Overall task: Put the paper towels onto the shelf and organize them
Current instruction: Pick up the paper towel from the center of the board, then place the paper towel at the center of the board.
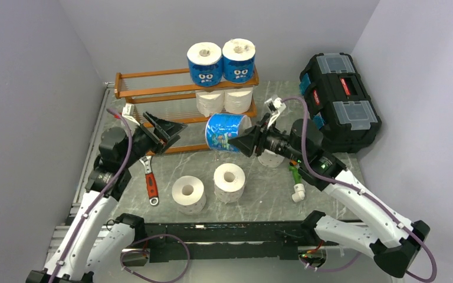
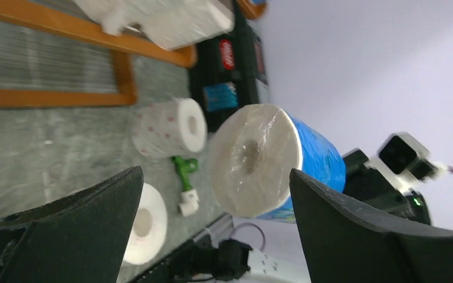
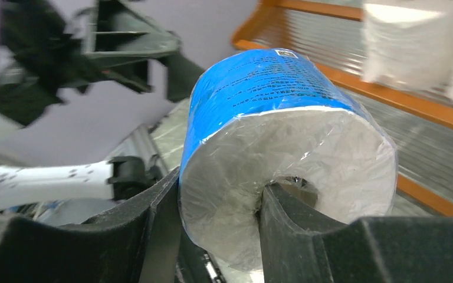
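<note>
right wrist alone: finger (image 3: 307,236) inside blue roll (image 3: 259,94)

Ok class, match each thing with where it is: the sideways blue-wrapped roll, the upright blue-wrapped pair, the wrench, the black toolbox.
1 sideways blue roll
2 upright blue pair
3 wrench
4 toolbox

A top tier of the shelf
B right of the shelf
C flat on the table, left side
D in the right gripper

Pairs: 1-D, 2-A, 3-C, 4-B

Bright, even light with soft shadows; wrist views blur toward their edges (overhead view sharp).
</note>
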Controlling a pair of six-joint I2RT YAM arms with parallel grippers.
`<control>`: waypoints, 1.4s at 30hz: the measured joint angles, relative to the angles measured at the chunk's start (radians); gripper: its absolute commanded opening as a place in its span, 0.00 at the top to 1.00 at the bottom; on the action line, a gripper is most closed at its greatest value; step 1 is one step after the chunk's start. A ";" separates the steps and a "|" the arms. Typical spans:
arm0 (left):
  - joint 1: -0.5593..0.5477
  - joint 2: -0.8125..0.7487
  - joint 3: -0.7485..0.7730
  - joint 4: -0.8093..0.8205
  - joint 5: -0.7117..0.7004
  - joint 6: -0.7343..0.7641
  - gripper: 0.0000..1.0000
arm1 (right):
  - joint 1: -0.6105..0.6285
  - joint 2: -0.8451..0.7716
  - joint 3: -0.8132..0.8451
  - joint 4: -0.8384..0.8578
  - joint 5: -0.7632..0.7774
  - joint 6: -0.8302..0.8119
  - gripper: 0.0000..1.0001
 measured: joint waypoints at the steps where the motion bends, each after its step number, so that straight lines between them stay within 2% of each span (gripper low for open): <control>1: 0.001 0.021 0.056 -0.098 -0.051 0.039 0.01 | 0.000 0.019 0.031 -0.046 0.041 -0.013 0.66; 6: 0.003 0.145 0.261 -0.408 -0.228 0.153 0.01 | 0.018 0.163 0.180 -0.249 0.266 -0.067 0.66; 12: 0.002 0.212 0.296 -0.591 -0.321 0.233 0.01 | 0.106 0.345 0.272 -0.415 0.529 -0.122 0.67; 23: -0.064 0.162 0.289 -0.623 -0.388 0.326 0.01 | 0.241 0.512 0.420 -0.542 0.765 -0.194 0.68; 28: -0.112 0.155 0.285 -0.616 -0.398 0.348 0.01 | 0.275 0.594 0.501 -0.554 0.790 -0.182 0.68; 33: -0.128 0.155 0.285 -0.631 -0.448 0.350 0.01 | 0.280 0.677 0.547 -0.566 0.813 -0.103 0.58; 42: -0.128 0.061 0.238 -0.655 -0.597 0.273 0.02 | 0.278 0.696 0.513 -0.553 0.856 0.129 0.57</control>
